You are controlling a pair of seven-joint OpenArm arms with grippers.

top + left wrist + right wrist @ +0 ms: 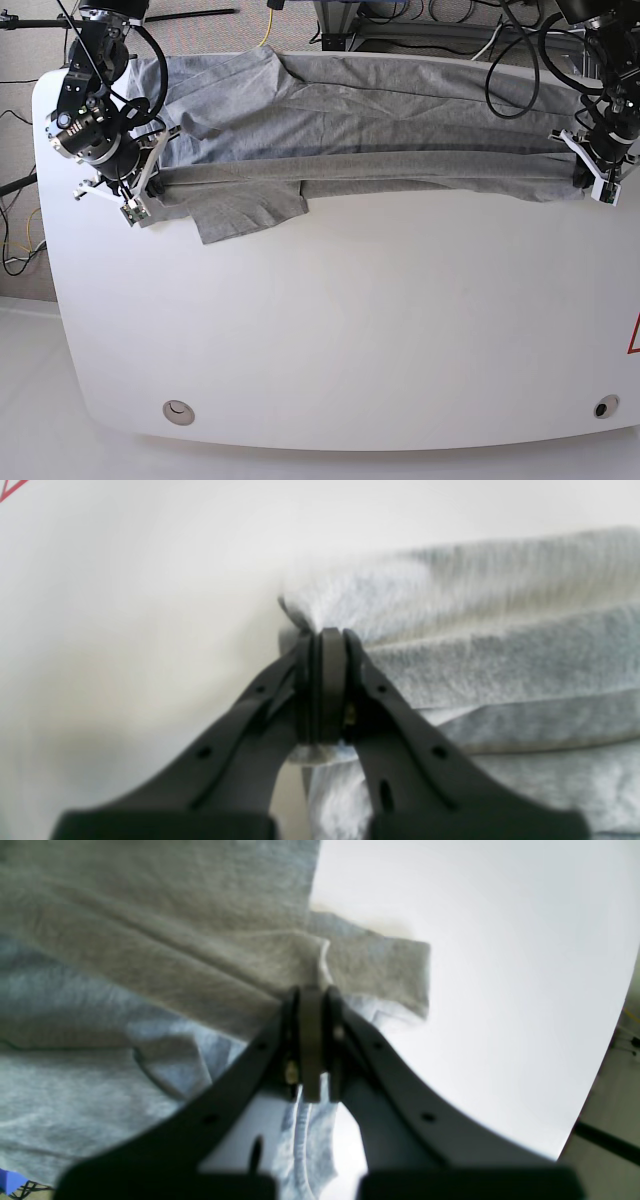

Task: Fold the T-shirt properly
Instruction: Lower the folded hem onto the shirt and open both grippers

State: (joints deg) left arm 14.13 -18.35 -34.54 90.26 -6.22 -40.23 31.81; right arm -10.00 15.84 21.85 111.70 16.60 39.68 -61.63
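Observation:
The light grey T-shirt lies stretched lengthwise along the back of the white table, with a long fold running along its near edge. A sleeve sticks out toward the front on the left. My right gripper is shut on the folded edge at the shirt's left end, and in its wrist view the gripper pinches the cloth beside the sleeve. My left gripper is shut on the right end, where in close-up the gripper clamps a bunched corner of fabric. No lettering shows.
Cables and stand legs crowd the floor behind the table. Two round holes sit near the table's front edge. A red triangle mark is at the right edge. The table's rounded edge shows in the right wrist view.

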